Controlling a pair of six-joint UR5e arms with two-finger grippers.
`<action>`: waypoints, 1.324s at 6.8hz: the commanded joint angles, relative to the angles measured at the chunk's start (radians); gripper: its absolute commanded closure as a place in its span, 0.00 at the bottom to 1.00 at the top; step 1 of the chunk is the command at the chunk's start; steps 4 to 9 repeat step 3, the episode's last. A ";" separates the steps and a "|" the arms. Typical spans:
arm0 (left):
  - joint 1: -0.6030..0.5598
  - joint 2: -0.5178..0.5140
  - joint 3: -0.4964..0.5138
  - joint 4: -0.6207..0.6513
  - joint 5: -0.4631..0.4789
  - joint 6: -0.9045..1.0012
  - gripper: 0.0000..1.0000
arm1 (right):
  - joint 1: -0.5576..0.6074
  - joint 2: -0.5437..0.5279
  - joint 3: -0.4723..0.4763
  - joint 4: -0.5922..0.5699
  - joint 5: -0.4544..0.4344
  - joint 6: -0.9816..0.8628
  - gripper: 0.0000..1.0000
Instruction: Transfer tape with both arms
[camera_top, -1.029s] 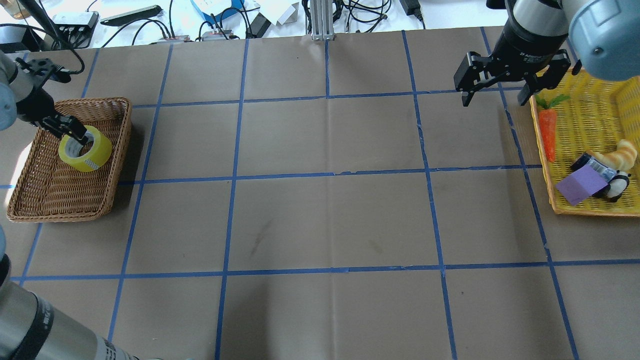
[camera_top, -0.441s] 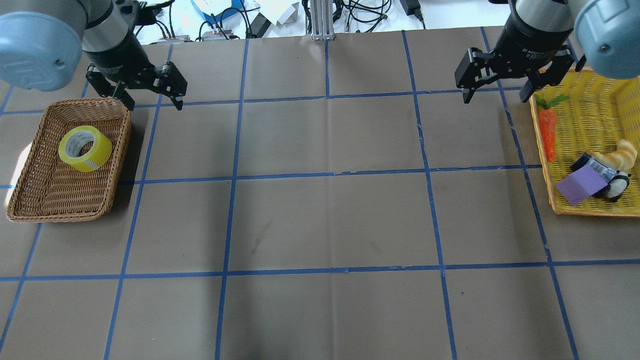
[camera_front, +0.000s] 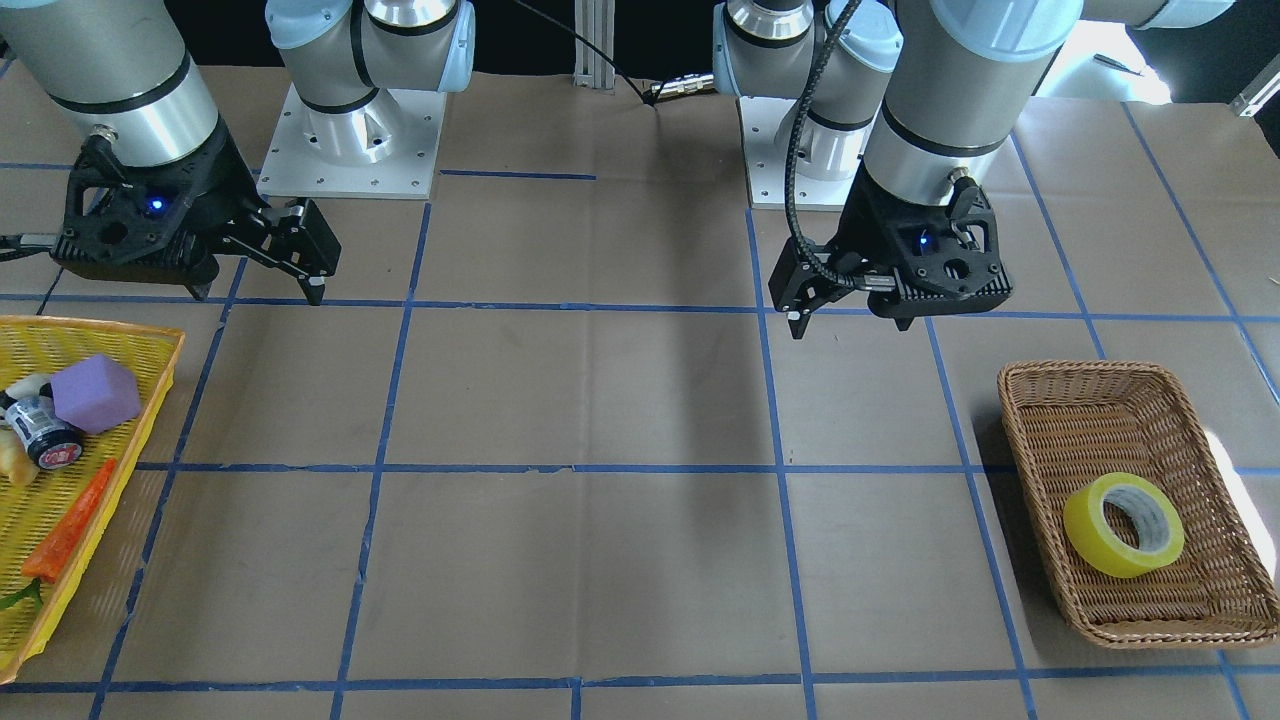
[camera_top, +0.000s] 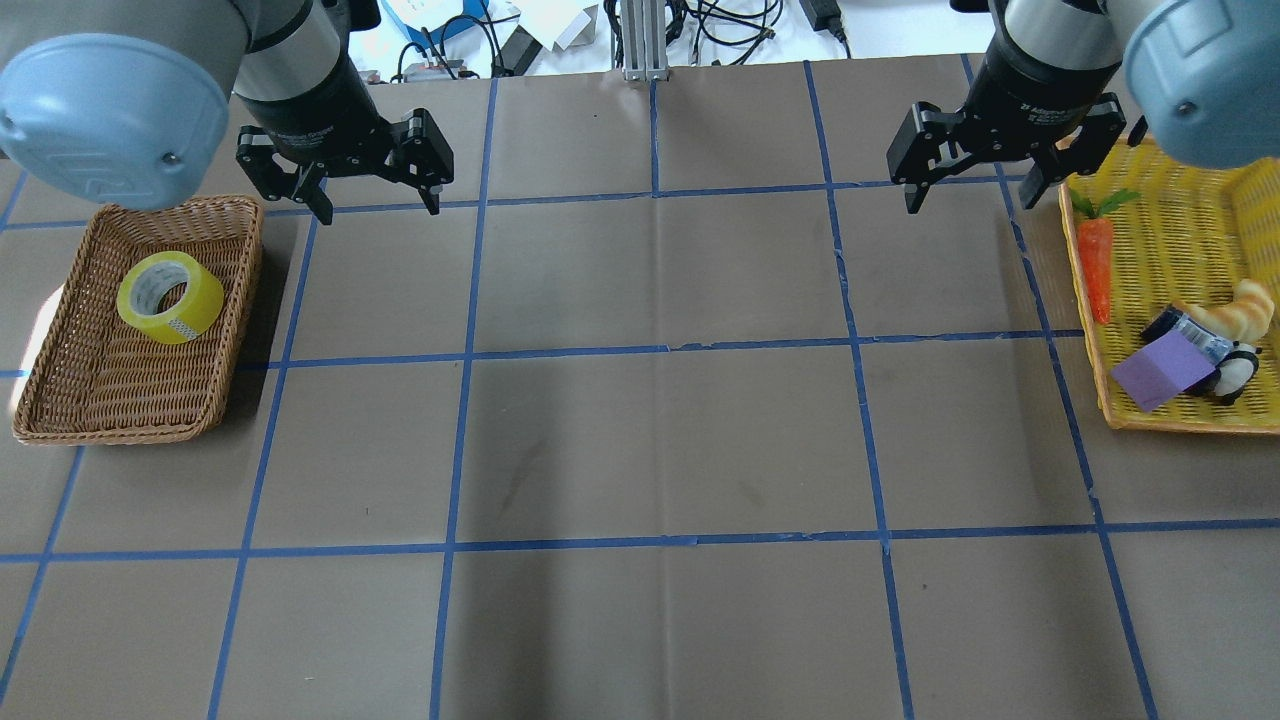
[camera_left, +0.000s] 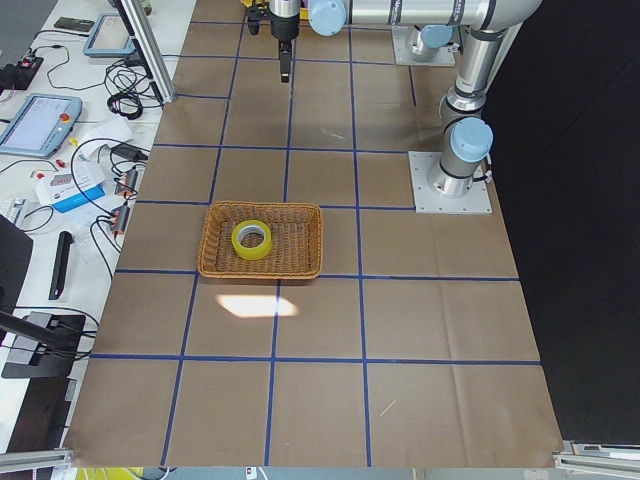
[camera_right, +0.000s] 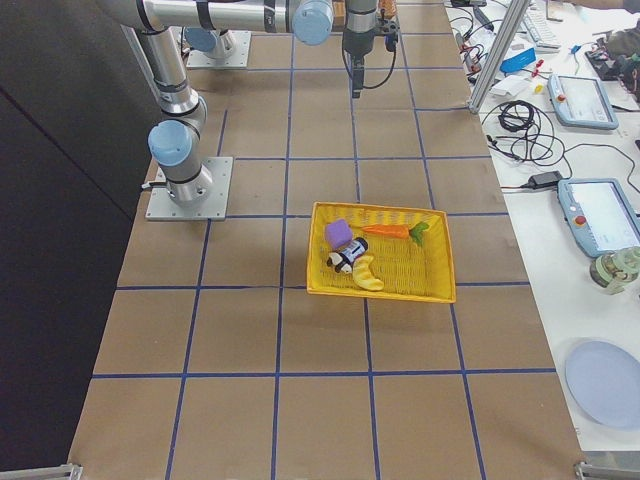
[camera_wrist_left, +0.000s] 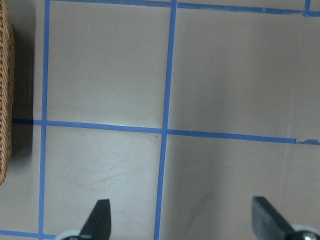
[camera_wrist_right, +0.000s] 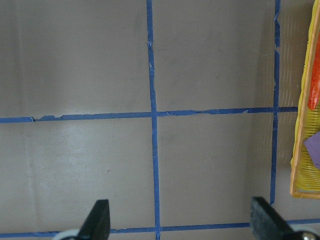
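Note:
The yellow tape (camera_top: 170, 297) lies flat in a brown wicker basket (camera_top: 120, 434) at the table's left end. It also shows in the front view (camera_front: 1123, 525) and in the left side view (camera_left: 251, 240). My left gripper (camera_top: 380, 212) is open and empty. It hangs over bare table behind and to the right of the basket, apart from the tape. The left wrist view shows its open fingertips (camera_wrist_left: 100, 215) over blue grid lines, with the basket's edge (camera_wrist_left: 5, 100) at the left. My right gripper (camera_top: 970, 203) is open and empty, just left of the yellow basket (camera_top: 1180, 225).
The yellow basket holds a carrot (camera_top: 1097, 265), a purple block (camera_top: 1160, 372), a croissant (camera_top: 1240, 310) and a small jar. Its edge shows in the right wrist view (camera_wrist_right: 297, 170). Cables and boxes lie beyond the table's far edge. Blue tape lines grid the brown table.
My left gripper has let go of the tape, left the wicker basket and moved back and to the right, open. The tape stays in the basket. My right gripper has shifted slightly left.

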 joint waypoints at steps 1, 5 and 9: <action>-0.010 0.008 0.002 -0.012 0.000 -0.019 0.00 | 0.005 0.000 0.000 0.001 -0.001 0.005 0.00; -0.010 0.009 0.002 -0.014 0.003 -0.019 0.00 | 0.005 0.000 0.002 0.001 -0.001 0.005 0.00; -0.010 0.009 0.002 -0.014 0.003 -0.019 0.00 | 0.005 0.000 0.002 0.001 -0.001 0.005 0.00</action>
